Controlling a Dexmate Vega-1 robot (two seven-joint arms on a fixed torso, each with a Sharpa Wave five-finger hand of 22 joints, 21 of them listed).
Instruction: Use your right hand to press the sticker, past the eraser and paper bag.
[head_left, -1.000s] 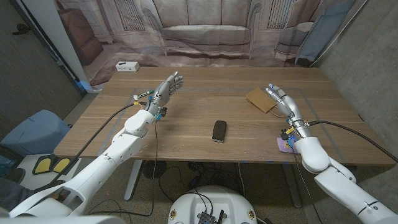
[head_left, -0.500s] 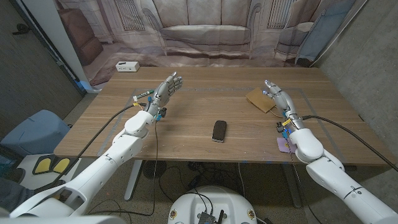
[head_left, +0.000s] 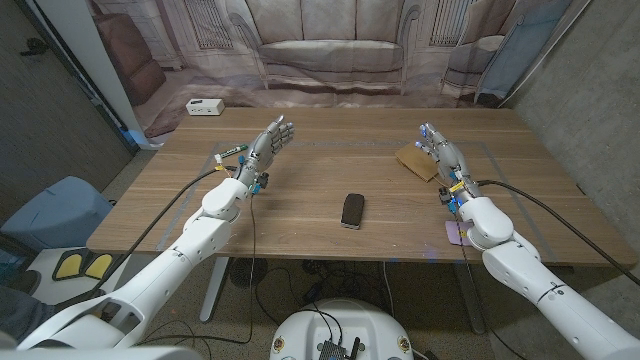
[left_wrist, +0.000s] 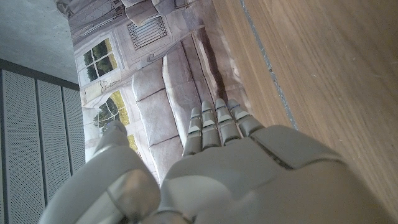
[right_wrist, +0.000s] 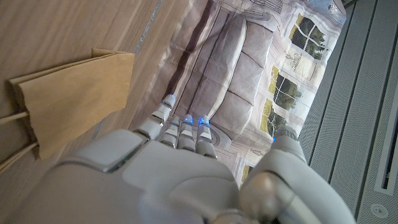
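- Nearest the surface's (head_left: 300, 215) front edge, a purple sticker (head_left: 455, 231) lies just beside the right forearm, well nearer than the paper bag (head_left: 418, 159).
- Left of it sits the dark eraser (head_left: 352, 210).
- Over the bag, the right hand (head_left: 441, 152) is empty, fingers extended; it should draw back toward the sticker and press straight down.
- Far left of the bag, the left hand (head_left: 268, 142) waits open.

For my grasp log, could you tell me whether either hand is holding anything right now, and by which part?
Nothing is held. The right hand is open, fingers over the paper bag without gripping it. The left hand is open too, fingers extended.
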